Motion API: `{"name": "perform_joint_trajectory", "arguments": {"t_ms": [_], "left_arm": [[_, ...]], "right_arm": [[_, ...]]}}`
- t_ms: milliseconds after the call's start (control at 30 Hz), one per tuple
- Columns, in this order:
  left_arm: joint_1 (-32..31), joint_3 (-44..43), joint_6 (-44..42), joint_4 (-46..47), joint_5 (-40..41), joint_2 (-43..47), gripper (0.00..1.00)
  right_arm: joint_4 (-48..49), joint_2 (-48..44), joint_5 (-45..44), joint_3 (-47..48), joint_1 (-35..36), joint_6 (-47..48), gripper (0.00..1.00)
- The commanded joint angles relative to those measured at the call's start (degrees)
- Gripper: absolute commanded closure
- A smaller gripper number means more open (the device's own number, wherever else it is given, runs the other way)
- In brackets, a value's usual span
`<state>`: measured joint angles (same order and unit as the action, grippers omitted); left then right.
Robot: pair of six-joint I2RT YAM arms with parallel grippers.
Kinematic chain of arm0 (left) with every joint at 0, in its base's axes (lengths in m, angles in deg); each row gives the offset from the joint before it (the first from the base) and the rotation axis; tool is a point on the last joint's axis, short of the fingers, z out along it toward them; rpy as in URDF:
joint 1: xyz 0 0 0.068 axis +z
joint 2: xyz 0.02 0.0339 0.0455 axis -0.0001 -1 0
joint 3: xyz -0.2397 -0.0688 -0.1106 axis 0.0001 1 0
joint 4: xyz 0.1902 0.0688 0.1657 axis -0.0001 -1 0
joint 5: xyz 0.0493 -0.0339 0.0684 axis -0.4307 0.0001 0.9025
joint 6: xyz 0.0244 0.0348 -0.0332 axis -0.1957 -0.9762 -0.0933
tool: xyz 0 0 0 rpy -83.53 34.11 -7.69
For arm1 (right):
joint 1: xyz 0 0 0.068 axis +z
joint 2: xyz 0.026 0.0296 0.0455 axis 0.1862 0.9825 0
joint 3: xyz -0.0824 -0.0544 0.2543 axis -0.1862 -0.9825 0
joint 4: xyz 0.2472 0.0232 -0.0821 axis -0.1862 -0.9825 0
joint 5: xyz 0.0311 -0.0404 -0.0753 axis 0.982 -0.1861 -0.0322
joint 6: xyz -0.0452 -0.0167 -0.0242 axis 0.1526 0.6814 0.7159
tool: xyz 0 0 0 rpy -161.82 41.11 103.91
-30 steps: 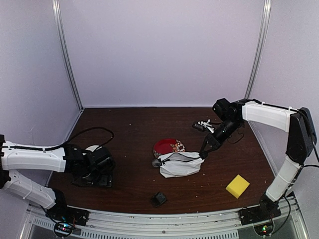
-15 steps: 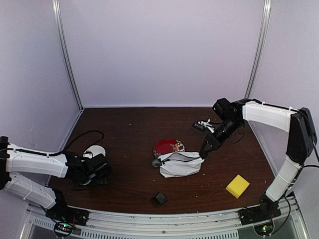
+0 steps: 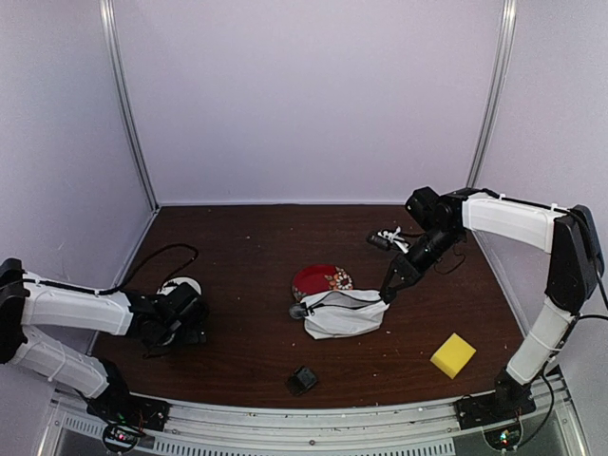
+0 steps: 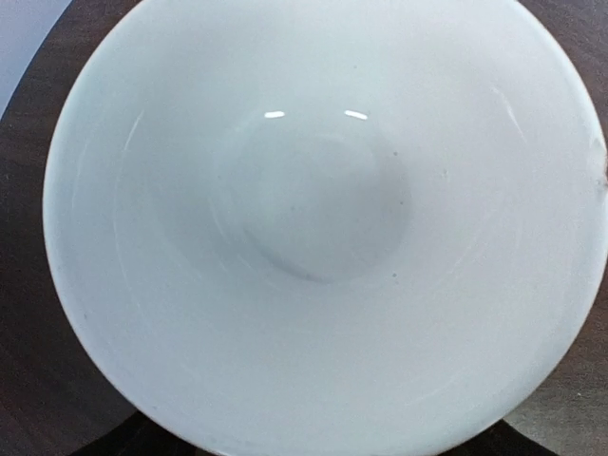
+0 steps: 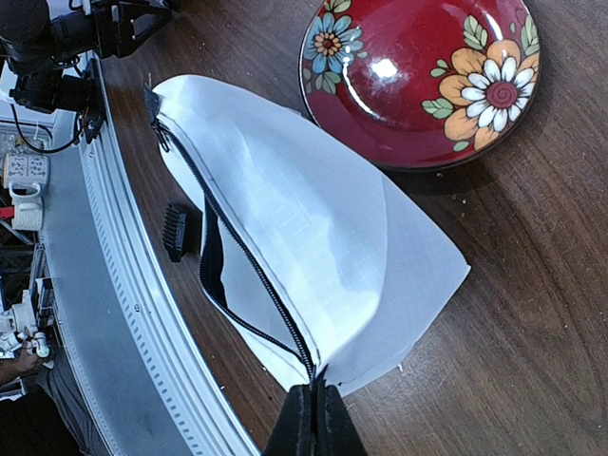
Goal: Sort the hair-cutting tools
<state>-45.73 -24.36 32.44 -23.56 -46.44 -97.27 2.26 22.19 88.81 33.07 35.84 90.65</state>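
One black attachment block [image 3: 302, 380] sits by the worktop [image 3: 247, 247] front edge. Right end effector [image 5: 313, 418] pinches the one white pouch [image 5: 304, 256]; left end effector [image 3: 180, 321] is over the single bowl [image 4: 313, 237], spread unclear.

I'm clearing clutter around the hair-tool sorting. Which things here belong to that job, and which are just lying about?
Job: black clipper attachment; white zip pouch, pinched in the right jaws, likely meant for the tools.
Lying about: red flowered plate; white bowl; yellow sponge.
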Motion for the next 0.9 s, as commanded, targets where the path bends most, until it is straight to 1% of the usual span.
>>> {"name": "perform_joint_trajectory", "arguments": {"t_ms": [0,100,267,533,700,867], "left_arm": [[1.09,-0.92,-2.60,2.94,-0.13,-1.52,0.11],[2.26,0.20,-3.58,5.16,-0.84,-1.63,0.11],[4.19,0.77,-8.25,10.22,-3.61,-3.05,0.12],[5.23,-1.48,-8.63,9.45,-4.55,-7.29,0.13],[5.48,-2.23,-6.71,6.01,-3.68,-6.98,0.21],[5.46,0.01,-5.77,5.85,-6.35,-3.61,0.32]], "right_arm": [[-0.38,-1.48,0.24,1.41,-0.10,-0.30,1.00],[-0.09,-1.80,-0.14,0.95,-0.06,-0.34,1.00],[-0.11,-1.59,-0.17,0.99,-0.05,-0.36,1.00],[-0.17,-1.15,-0.14,1.17,-0.05,-0.37,1.00],[-0.14,-1.29,-0.43,0.97,-0.06,-0.32,1.00],[-0.05,-1.37,-0.48,0.87,-0.08,-0.26,1.00]]}}
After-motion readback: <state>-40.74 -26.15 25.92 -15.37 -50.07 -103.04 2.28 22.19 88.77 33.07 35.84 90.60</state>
